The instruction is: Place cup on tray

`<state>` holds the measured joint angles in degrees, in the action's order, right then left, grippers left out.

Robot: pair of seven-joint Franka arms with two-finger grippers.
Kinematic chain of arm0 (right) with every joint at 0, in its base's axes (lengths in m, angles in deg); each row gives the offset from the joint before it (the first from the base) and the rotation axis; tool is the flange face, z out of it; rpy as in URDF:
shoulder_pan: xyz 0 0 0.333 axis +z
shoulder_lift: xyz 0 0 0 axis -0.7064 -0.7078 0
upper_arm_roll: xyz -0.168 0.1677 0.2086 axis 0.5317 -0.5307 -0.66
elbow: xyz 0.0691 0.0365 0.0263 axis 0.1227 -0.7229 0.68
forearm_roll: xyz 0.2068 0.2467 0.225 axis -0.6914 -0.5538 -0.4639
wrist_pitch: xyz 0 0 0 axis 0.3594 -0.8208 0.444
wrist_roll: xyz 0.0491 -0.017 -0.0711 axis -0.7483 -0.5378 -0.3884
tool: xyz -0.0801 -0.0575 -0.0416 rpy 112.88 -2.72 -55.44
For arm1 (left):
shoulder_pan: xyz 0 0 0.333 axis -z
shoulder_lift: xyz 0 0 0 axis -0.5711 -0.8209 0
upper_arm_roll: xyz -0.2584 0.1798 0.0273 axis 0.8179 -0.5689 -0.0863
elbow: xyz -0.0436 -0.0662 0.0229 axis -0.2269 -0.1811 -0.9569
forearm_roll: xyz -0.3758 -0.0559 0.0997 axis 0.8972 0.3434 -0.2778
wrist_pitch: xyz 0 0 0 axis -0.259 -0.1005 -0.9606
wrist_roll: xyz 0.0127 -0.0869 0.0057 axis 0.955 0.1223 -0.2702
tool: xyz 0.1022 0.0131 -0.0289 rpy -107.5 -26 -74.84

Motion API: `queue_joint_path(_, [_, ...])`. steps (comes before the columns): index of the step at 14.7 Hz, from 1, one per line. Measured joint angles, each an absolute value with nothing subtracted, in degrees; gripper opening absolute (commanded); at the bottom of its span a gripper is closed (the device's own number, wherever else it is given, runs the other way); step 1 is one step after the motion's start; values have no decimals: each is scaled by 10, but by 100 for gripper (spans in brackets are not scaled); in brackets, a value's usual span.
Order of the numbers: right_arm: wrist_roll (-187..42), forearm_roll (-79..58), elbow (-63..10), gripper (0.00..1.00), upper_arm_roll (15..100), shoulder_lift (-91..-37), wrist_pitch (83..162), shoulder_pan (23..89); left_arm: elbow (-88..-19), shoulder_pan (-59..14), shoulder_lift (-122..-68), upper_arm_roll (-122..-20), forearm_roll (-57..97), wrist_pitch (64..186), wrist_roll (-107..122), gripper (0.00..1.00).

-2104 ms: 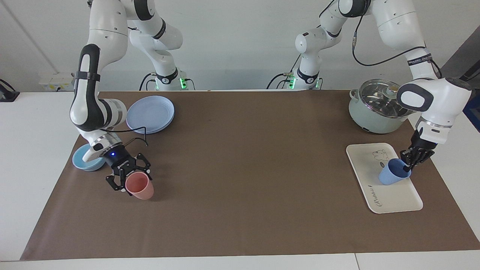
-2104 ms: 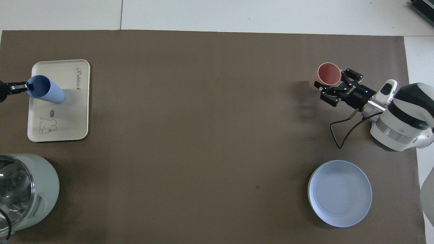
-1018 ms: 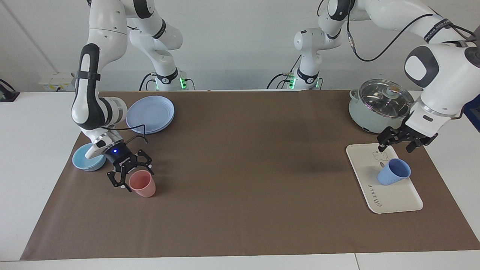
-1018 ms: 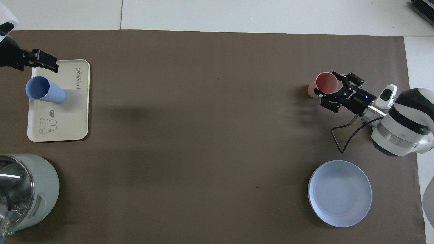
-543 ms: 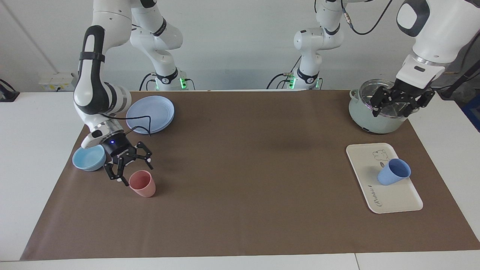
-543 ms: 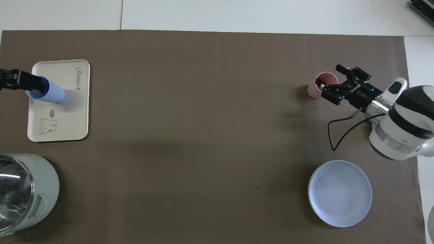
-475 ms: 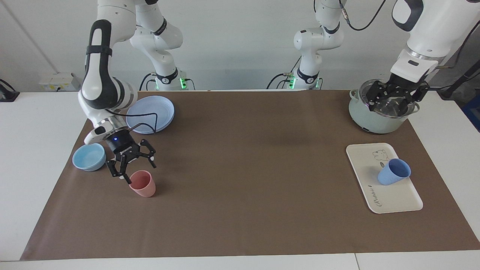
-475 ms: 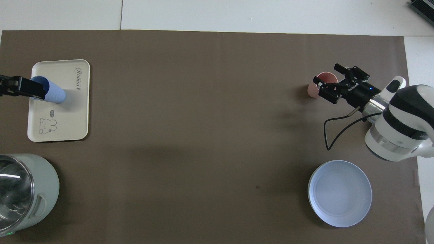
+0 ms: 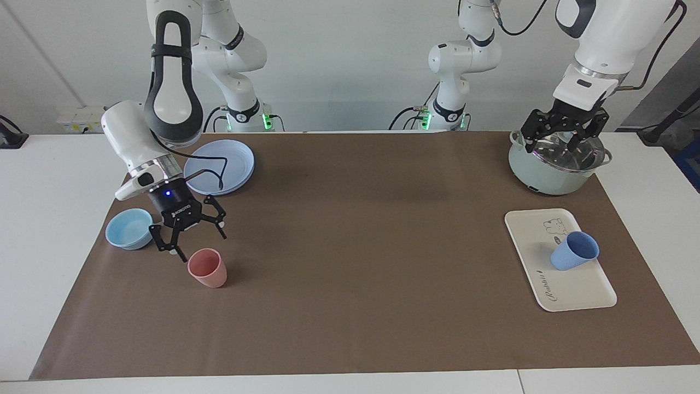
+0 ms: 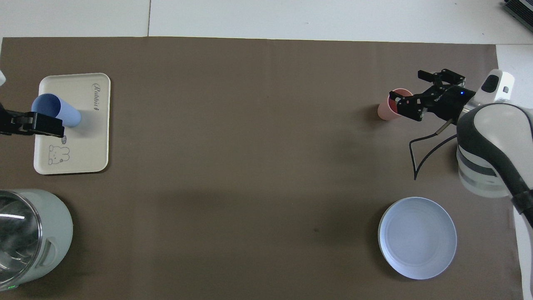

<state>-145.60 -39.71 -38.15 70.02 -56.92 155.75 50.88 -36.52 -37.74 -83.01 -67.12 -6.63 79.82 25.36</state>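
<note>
Left gripper [image 9: 563, 135]: hanging in the air high above the tray, at the left arm's end of the table; fingers spread wide, gripping nothing. In the overhead view only its dark fingers [image 10: 39, 123] are showing, crossing the edge of the tray. Right gripper [image 9: 185, 232]: hovering well above the brown mat [image 9: 350, 306], near the pink cup [image 9: 208, 267]; fingers splayed open, not touching it, holding nothing. Cup [image 9: 574, 250]: blue tumbler, resting on the tray [image 9: 579, 290] and appearing tilted, mouth leaning toward the left arm's edge of the table; standing free of both grippers, near the middle of the tray, between the bear print and the cursive lettering. Tray: lying flat on the mat, farther from the robots than the pot. Pink cup: standing upright on the mat at the right arm's end. Round blue plate [image 9: 220, 166]: lying nearer to the robots than the bowl and the pink cup.
</note>
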Motion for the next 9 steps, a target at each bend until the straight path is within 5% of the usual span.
queue_joint_path(6, [-1070, 29, -318, 100, 702, -523, 1387, 505, -369, -377, -830, -668, -55, 769, 253, 100])
queue_joint_path(9, [-943, 112, -294, 100, 704, -497, 1298, 505, -370, -377, -830, -666, -55, 755, 253, 100])
